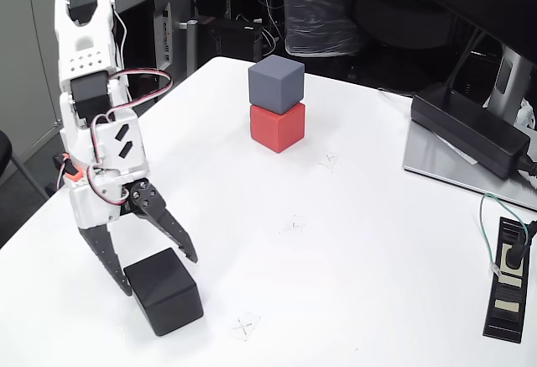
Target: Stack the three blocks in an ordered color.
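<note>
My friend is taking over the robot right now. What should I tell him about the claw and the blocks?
Gripper: open, its fingers on either side of the black block at the near left of the white table; not closed on it.
Blocks: grey block sits on the red block at the far side.
Done: grey stacked on red.
Left: grasp the black block, lift it, set it on the grey one.

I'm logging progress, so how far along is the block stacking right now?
Done: the grey block sits on the red block at the far side of the table. In hand: the gripper is open around the black block, which rests on the table, not lifted. Left: grasp it, carry it over and set it on the grey block.
</note>
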Controlling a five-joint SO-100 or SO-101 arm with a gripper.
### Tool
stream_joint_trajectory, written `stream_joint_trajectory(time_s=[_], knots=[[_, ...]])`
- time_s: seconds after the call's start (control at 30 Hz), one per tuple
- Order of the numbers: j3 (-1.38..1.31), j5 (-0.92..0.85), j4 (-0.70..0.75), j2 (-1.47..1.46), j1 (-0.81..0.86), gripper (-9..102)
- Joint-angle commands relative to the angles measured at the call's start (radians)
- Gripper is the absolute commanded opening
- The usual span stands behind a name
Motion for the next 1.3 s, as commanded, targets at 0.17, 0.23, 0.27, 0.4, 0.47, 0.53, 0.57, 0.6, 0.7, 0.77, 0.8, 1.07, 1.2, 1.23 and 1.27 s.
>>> stream_joint_trajectory(time_s=[0.17,0.23,0.27,0.4,0.47,0.53,0.57,0.6,0.7,0.77,0.8,1.07,1.2,1.23,1.27], knots=[[-0.003,0.006,-0.003,0.0,0.006,9],[-0.002,0.006,0.0,0.0,0.005,2],[-0.002,0.008,0.0,0.0,0.003,-1],[-0.002,0.012,0.002,0.003,0.002,-1],[-0.003,0.043,0.002,0.006,0.0,0],[-0.012,0.094,0.002,0.009,-0.002,0],[-0.017,0.12,0.002,0.009,-0.003,0],[-0.018,0.143,0.002,0.011,-0.008,0],[-0.02,0.202,0.002,0.014,-0.071,0],[-0.02,0.233,0.002,0.014,-0.109,0],[-0.021,0.252,0.002,0.014,-0.123,0],[-0.138,0.48,0.002,0.014,-0.272,0],[-0.219,0.626,0.017,0.014,-0.354,0],[-0.241,0.658,0.031,0.014,-0.379,0],[-0.267,0.684,0.052,0.014,-0.4,0]])
